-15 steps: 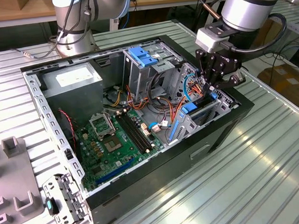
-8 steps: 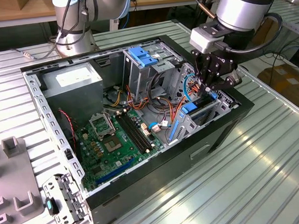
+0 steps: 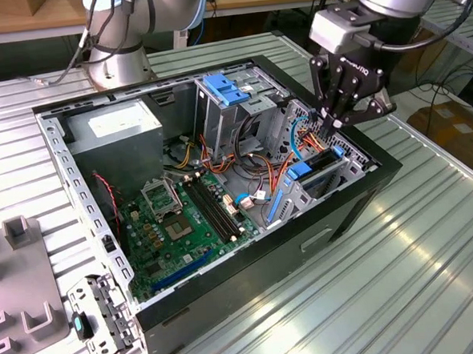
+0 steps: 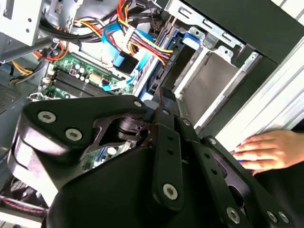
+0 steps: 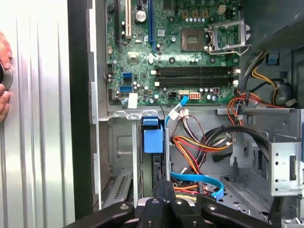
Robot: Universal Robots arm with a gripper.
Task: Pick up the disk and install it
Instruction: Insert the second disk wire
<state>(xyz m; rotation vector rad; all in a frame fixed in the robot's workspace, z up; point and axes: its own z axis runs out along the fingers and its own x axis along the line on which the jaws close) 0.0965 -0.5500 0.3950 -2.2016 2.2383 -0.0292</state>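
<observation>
The disk (image 4: pixel 209 88) stands on edge inside the drive cage at the case's front corner, its dark, narrow edge showing and a blue rail (image 4: pixel 190 38) at its end. In the exterior view the disk (image 3: pixel 320 165) is a dark slab between blue rails, at the exterior view's right of the case. My gripper (image 3: pixel 330 125) hangs straight above that bay with its black fingers drawn together and nothing between them. In both wrist views the gripper (image 4: pixel 165 97) (image 5: pixel 164 185) points down beside the disk's upper edge; I cannot tell whether it touches.
Bundled orange, red and blue cables (image 3: pixel 276 162) lie close beside the bay. The green motherboard (image 3: pixel 183 220), the grey power-supply box (image 3: pixel 121 132) and a blue latch (image 3: pixel 227 89) fill the case. A person's hand (image 4: pixel 266 149) rests on the ribbed table outside the case wall.
</observation>
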